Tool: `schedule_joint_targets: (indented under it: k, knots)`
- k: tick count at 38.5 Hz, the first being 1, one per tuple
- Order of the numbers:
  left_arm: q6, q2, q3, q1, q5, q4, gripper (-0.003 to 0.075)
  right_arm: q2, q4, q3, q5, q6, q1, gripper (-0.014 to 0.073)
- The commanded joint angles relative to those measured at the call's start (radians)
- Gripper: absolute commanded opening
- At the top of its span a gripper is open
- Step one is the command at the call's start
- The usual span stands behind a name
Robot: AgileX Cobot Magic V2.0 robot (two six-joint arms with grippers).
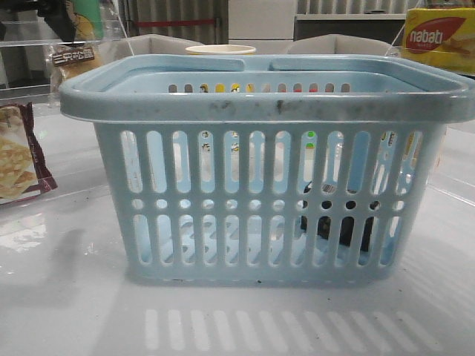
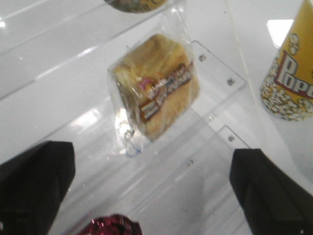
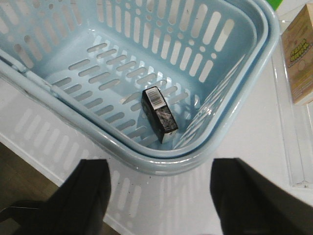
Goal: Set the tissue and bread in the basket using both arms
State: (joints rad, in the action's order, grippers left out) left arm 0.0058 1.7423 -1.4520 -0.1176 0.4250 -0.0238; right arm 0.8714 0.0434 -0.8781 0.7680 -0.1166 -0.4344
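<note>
The bread (image 2: 155,87) lies straight ahead of the wide-open, empty left end effector (image 2: 151,191), its long axis slanted; the tissue (image 3: 159,114) lies in the basket (image 3: 195,161).

Popcorn tub (image 2: 291,63) cropped; bread (image 2: 157,90) label blurred.

One basket (image 1: 260,104), one tissue (image 3: 159,114), one bread (image 2: 156,88), one popcorn tub (image 2: 291,73).
</note>
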Motion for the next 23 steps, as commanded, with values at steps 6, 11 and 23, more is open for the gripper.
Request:
schedule_joint_targets:
  k: [6, 11, 23]
  knots:
    - [-0.006, 0.091, -0.157, 0.009, -0.131, -0.001, 0.0687, -0.005, -0.01, -0.025, -0.061, -0.006, -0.001, 0.0545]
    - [-0.006, 0.146, -0.172, 0.015, -0.21, 0.003, 0.0687, -0.005, -0.01, -0.025, -0.061, -0.006, -0.001, 0.0545]
    - [-0.006, 0.209, -0.175, 0.015, -0.301, 0.003, 0.0617, -0.005, -0.01, -0.025, -0.061, -0.006, -0.001, 0.0545]
